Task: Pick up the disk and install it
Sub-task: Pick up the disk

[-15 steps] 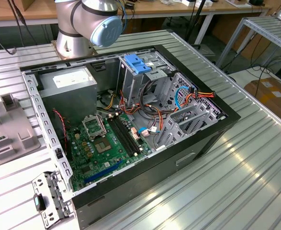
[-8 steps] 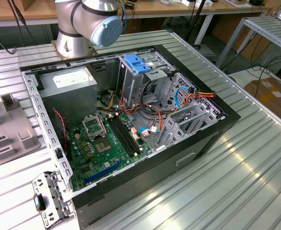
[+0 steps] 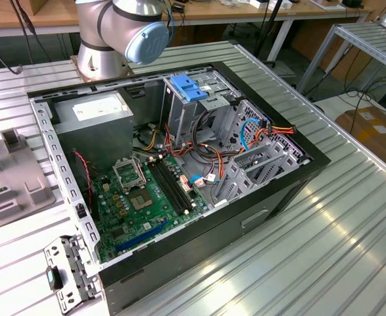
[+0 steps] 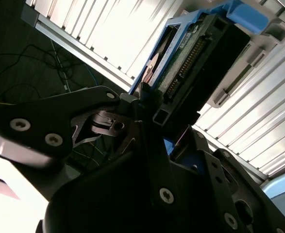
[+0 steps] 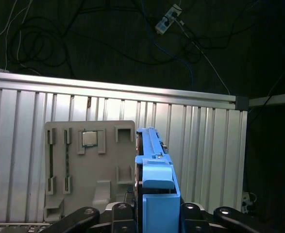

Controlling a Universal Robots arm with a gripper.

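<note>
The disk (image 5: 154,182) stands on edge in its blue plastic carrier, with its connector side (image 4: 188,65) showing in the second wrist view. My gripper (image 5: 154,216) sits around its lower end with a black finger (image 5: 118,213) pressed against each side of the carrier, so it is shut on the disk. The disk is over the ribbed aluminium table, beside a grey holder plate (image 5: 89,165). In the exterior view the open computer case (image 3: 179,164) lies on the table, and the arm's base (image 3: 123,33) stands behind it.
Inside the case are a grey power-supply box (image 3: 94,118), a green motherboard (image 3: 140,197), bundled cables (image 3: 212,164) and a tall metal cage topped by a blue bracket (image 3: 189,89). A grey fixture (image 3: 8,184) lies at the exterior view's left. The table edge (image 5: 132,92) drops to a dark floor with cables.
</note>
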